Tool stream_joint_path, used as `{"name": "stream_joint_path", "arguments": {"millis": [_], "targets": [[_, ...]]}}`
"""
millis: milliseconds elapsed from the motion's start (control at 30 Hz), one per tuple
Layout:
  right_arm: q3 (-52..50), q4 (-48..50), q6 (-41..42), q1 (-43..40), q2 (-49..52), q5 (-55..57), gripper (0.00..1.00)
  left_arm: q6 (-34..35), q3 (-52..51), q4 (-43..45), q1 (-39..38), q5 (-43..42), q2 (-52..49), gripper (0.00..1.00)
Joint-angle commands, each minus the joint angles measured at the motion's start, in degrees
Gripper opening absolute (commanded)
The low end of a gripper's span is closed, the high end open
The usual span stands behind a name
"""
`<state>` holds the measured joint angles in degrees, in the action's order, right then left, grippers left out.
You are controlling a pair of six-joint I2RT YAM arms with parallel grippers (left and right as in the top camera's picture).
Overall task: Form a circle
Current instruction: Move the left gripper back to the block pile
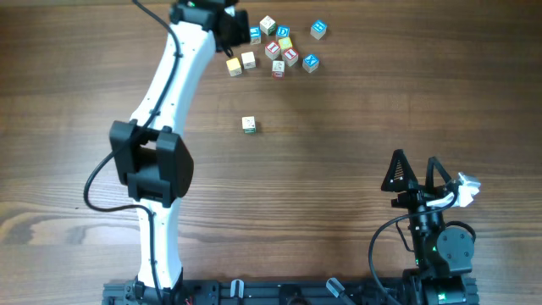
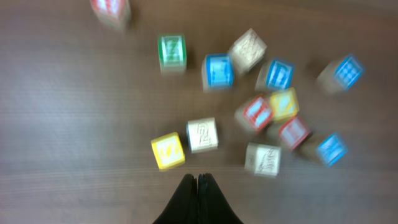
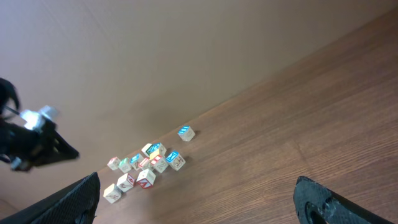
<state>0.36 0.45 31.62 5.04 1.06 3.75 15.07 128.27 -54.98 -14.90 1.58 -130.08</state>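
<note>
Nearest me, my right hand (image 1: 415, 176) is sitting with its fingers spread wide, holding nothing. Farther out, 1 lone cube (image 1: 248, 124) is lying on the tabletop (image 1: 339, 144). At the far edge, the letter cubes (image 1: 273, 49) are lying in a loose cluster, no ring yet, and my left hand (image 2: 198, 182) is moving through the air near them, pinched closed and empty.

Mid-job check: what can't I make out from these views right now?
- Letters on the cubes: smeared by motion blur in the left wrist view, too small overhead and from the right wrist.
- Red-faced cube: cut off by the left wrist view's top edge.
- Left gripper: overhead, its own wrist covers the shut fingertips.
</note>
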Motion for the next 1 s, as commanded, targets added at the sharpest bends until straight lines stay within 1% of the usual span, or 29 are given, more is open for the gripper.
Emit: {"name": "stream_joint_path", "arguments": {"millis": [0, 67, 267, 367, 533, 967], "targets": [[-0.07, 0.33, 0.09, -0.35, -0.24, 0.59, 1.00, -1.40, 7.89, 0.17, 1.79, -1.60, -0.20, 0.07], [-0.07, 0.35, 0.09, -0.35, -0.24, 0.59, 1.00, -1.38, 7.98, 2.14, 1.90, -1.60, -0.20, 0.16], [-0.07, 0.33, 0.09, -0.35, -0.24, 0.59, 1.00, -1.36, 5.90, 3.52, 1.81, -1.60, -0.44, 0.17], [-0.07, 0.33, 0.09, -0.35, -0.24, 0.59, 1.00, -1.36, 3.93, 3.45, 1.77, -1.60, -0.44, 0.20], [-0.07, 0.35, 0.07, -0.35, -0.24, 0.59, 1.00, -1.36, 1.03, 3.50, 1.62, -1.60, -0.44, 0.21], [-0.07, 0.35, 0.04, -0.35, -0.26, 0.59, 1.00, -1.36, 0.35, 1.75, 1.51, -1.60, -0.44, 0.21]]}}
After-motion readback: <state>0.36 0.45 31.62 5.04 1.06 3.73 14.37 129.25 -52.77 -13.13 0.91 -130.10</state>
